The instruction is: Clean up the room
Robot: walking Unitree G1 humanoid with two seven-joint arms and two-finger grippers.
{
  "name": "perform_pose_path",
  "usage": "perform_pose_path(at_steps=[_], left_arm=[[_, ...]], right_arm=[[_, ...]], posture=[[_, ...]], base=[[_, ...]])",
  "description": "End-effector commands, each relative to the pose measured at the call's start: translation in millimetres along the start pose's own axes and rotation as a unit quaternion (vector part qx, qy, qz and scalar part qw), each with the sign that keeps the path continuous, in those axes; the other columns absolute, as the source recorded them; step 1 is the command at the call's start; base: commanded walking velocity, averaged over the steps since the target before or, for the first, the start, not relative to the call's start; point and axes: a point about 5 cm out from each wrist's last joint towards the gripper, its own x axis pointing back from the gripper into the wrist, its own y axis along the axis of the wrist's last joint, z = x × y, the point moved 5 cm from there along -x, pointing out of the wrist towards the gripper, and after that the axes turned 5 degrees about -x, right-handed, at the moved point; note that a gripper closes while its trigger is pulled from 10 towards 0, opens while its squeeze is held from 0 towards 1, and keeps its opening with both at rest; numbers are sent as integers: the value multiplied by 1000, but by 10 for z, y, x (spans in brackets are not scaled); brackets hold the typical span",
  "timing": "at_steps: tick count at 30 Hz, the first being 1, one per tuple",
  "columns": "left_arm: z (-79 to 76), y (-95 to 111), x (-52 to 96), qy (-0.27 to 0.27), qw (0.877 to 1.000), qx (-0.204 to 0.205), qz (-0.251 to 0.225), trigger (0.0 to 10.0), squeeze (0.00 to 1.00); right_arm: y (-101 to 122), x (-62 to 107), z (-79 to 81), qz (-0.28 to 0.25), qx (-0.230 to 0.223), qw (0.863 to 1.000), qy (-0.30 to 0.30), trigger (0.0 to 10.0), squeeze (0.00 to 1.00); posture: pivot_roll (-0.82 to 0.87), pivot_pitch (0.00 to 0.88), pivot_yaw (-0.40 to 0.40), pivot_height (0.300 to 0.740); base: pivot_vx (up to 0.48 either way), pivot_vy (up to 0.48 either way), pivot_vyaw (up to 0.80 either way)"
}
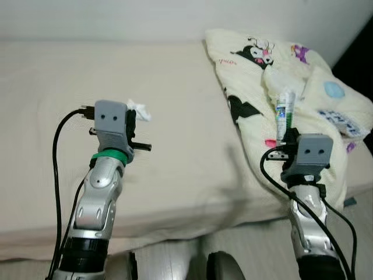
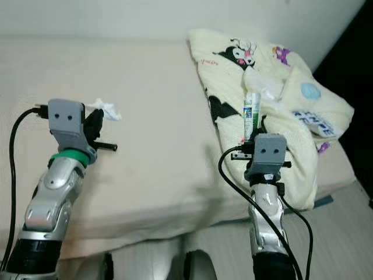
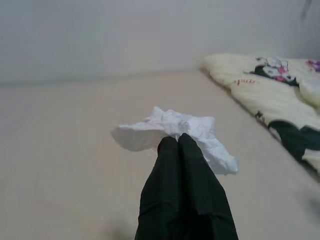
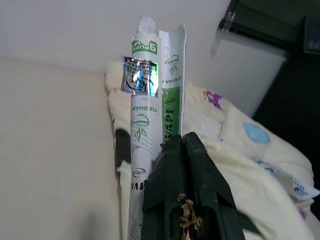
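1. The robot is standing at the edge of the bed (image 1: 175,146), both arms raised over the mattress, each gripper carrying a piece of litter.
2. The left gripper (image 3: 178,142) is pinching a crumpled tissue (image 3: 172,135), its fingers (image 3: 170,165) pressed together on one fold, the tissue hanging clear above the sheet.
3. The right gripper (image 4: 183,142) is clamped on a packet (image 4: 152,115), white and green, which is standing over the edge of the quilt (image 1: 303,87).
4. The tissue is looking the more likely to go: only a small bite of it is caught, so a quick swing or a turn of the body could be tugging it free onto the sheet.
5. The packet is being gripped low down, with most of its length standing free above the fingers; it could be pivoting or sliding out if the arm is jolted, and its split wrapper may be letting something fall. I am judging this, not seeing it.
6. The packet's long axis is running roughly upright, in line with the fingers, its torn end pointing up and away from the wrist.
7. The tissue is showing no clear long axis; it is spreading sideways across the fingertips.
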Motion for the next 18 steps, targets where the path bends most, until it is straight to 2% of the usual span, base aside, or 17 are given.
perform_pose_path(at_steps=[1, 14, 18], left_arm=[[-53, -48, 15, -8, 1000, -2, 4, 10000, 0], [-69, -89, 8, -12, 1000, -1, 7, 10000, 0], [-74, -116, 12, -13, 1000, -3, 11, 10000, 0]], right_arm=[[-38, 37, -48, 8, 6, 1000, -6, 10000, 0], [-44, 35, -36, 12, -2, 1000, -11, 10000, 0], [-78, 51, 23, 18, -20, 1000, -8, 10000, 0]], posture=[[60, 47, -46, 681], [60, 50, -40, 740], [59, 49, -34, 740]], base=[[0, 0, 0], [0, 0, 0], [0, 0, 0]])
